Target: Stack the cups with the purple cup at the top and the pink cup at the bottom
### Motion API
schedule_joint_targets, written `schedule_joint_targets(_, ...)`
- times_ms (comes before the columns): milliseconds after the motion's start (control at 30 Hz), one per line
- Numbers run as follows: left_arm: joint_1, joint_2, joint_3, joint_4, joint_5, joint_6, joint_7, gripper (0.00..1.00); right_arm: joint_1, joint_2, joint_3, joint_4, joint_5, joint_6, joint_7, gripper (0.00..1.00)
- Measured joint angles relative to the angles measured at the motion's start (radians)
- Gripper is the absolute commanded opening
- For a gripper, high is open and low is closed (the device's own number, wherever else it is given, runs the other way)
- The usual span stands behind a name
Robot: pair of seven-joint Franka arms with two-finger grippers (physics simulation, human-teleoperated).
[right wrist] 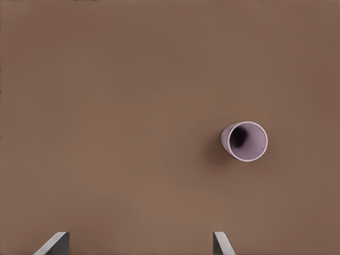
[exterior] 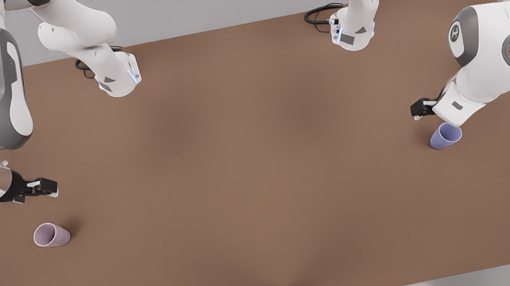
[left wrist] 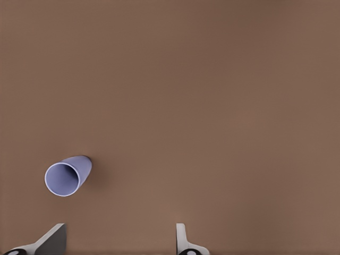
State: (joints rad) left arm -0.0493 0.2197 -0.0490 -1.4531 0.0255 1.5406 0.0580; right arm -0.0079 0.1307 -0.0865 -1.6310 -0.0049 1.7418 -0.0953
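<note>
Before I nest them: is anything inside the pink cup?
Nothing visible inside the pink cup: the right wrist view looks into its mouth, showing bare wall and a dark, shadowed bottom that cannot be fully checked.

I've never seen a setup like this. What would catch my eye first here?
Two big white arms reach over a bare brown table. Far apart on it stand two small cups: the pink cup near the front view's left, the purple cup near its right. Above each hangs an open gripper, the right gripper by the pink cup and the left gripper by the purple one, neither touching its cup.
</note>
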Motion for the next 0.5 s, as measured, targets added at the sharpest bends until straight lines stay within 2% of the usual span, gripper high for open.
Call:
schedule_joint_targets(167, 0.000, 0.007, 0.006, -0.002, 0.001, -0.003, 0.001, 1.00, -0.010, 0.028, -0.002, 0.015, -0.003, 0.015, -0.017, 1.00)
schedule_joint_targets(400, 0.001, 0.021, 0.020, -0.007, 0.000, -0.007, 0.000, 1.00, -0.202, 0.152, -0.004, -0.014, 0.013, 0.110, -0.126, 1.00)
schedule_joint_targets(500, 0.001, 0.024, 0.021, -0.008, 0.000, -0.008, -0.001, 1.00, -0.274, 0.252, 0.002, 0.025, 0.033, 0.168, -0.193, 1.00)
